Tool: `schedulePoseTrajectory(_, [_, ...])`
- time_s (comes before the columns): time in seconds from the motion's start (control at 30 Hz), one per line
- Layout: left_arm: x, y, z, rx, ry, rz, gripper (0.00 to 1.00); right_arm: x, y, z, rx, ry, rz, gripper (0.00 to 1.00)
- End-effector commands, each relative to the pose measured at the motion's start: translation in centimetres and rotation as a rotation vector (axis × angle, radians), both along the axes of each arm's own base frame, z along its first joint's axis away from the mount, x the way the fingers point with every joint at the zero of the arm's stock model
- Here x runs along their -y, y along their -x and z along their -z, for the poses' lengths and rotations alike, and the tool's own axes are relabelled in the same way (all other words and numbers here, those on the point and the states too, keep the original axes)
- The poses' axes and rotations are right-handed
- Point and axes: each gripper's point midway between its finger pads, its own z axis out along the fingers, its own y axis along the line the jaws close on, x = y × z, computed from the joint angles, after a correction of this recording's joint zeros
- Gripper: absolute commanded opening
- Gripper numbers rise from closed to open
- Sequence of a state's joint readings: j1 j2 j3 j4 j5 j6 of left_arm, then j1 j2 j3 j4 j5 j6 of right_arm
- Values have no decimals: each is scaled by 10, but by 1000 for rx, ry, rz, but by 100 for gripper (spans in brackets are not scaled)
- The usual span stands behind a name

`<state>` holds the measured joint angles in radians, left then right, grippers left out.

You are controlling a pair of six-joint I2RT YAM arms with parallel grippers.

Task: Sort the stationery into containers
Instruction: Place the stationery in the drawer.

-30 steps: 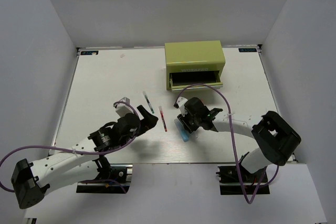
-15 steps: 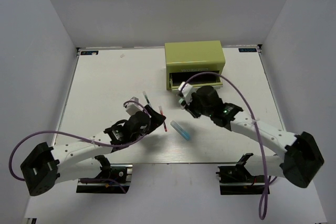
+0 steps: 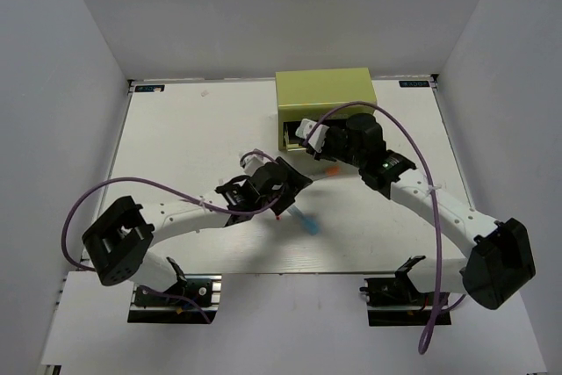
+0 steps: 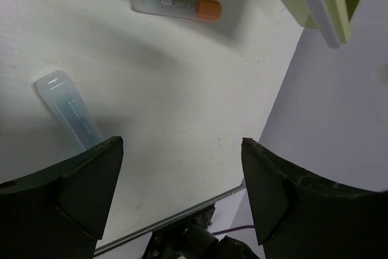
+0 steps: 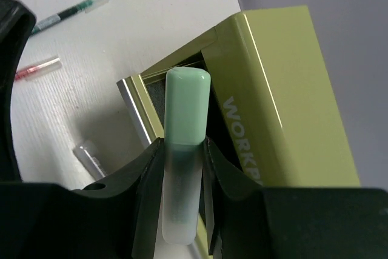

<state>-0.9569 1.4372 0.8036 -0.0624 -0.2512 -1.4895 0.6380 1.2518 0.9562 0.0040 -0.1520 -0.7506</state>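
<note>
The pale-green marker (image 5: 187, 107) sat pinched in the right claw (image 5: 180, 168). The jaws were part-closed on its frosted lower half, and its rounded cap poked out past the fingertips. Directly beyond the cap lay the dark mouth of one open drawer (image 5: 159, 104), its silvery rim nearest the claw. The drawer belonged to the single olive drawer chest (image 5: 273, 89), whose front carried white letters "WORK", the rest hidden behind a claw finger. Off to the claw's other side was open white table with two thin pens lying apart from each other, one green-cored pen (image 5: 70, 10) and one red pen (image 5: 36, 69).

The left claw (image 4: 180, 150) stood wide open with nothing in it. Bare table (image 4: 182, 107) filled the room between its fingers. One light-blue stick (image 4: 66, 108) lay just ahead of one fingertip. One white pen with orange tip (image 4: 176, 8) lay farther ahead, near the chest's corner. The print on both was too small to read. The table's edge ran close beside the other finger.
</note>
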Motion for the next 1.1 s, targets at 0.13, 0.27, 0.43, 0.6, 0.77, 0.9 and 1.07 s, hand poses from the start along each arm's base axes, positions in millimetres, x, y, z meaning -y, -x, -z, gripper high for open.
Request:
schedulePoseTrajectory(0.13, [1, 6, -3, -134, 19, -56, 90, -17, -26, -29, 291, 142, -270, 0])
schedulePoseTrajectory(0.27, [-7, 14, 16, -210, -35, -77, 90, -9, -46, -19, 274, 188, -301, 0])
schedulePoseTrajectory(0.43, [1, 22, 34, -318, -95, -55, 90, -8, -60, -10, 194, 200, -343, 0])
schedulePoseTrajectory(0.6, [8, 21, 40, -331, -90, -43, 90, -1, -55, 7, 127, 216, -369, 1])
schedulePoseTrajectory(0.77, [16, 17, 42, -336, -82, -35, 91, 6, -51, 18, 86, 228, -368, 1])
schedulePoseTrajectory(0.9, [19, 17, 45, -349, -89, -30, 91, 10, -57, 25, 51, 233, -328, 18])
schedulePoseTrajectory(1.07, [19, 22, 55, -391, -122, -22, 90, 14, -60, 20, 38, 206, -283, 43])
